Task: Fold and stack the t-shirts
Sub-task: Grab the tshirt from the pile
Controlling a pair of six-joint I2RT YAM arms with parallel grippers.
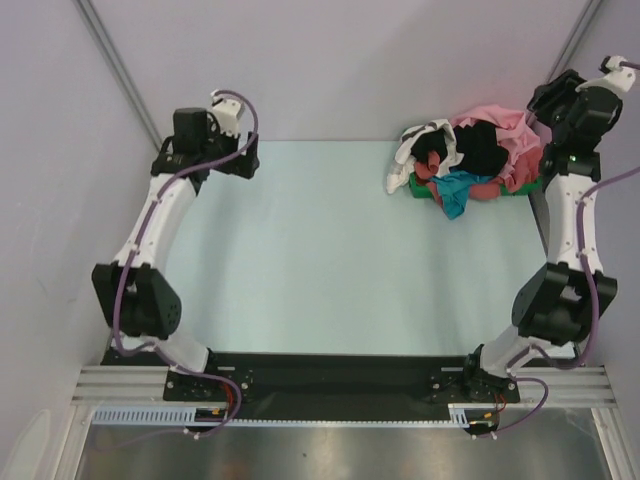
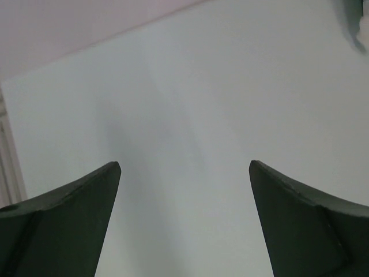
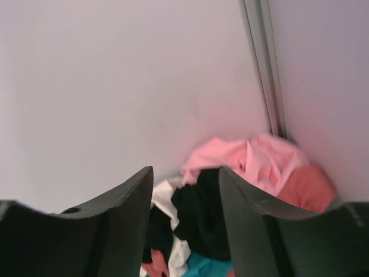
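Nothing folded yet: every shirt sits in one heap.
The t-shirts (image 1: 468,160) lie tangled at about 1 o'clock on the table (image 1: 300,260), with no stack begun. The left fingers (image 2: 69,225) gape wide over the table at 10 o'clock. The right fingers (image 3: 115,231) stand partly apart, empty, high to the right of the heap.

Pale table (image 1: 300,260); crumpled t-shirts (image 1: 470,160) heaped at far right corner.

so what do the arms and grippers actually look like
The left arm and right arm both have white link shells, bulky black joint housings and purple cables running alongside. The left gripper and right gripper have broad, dark, wedge-shaped fingers that taper to a point.
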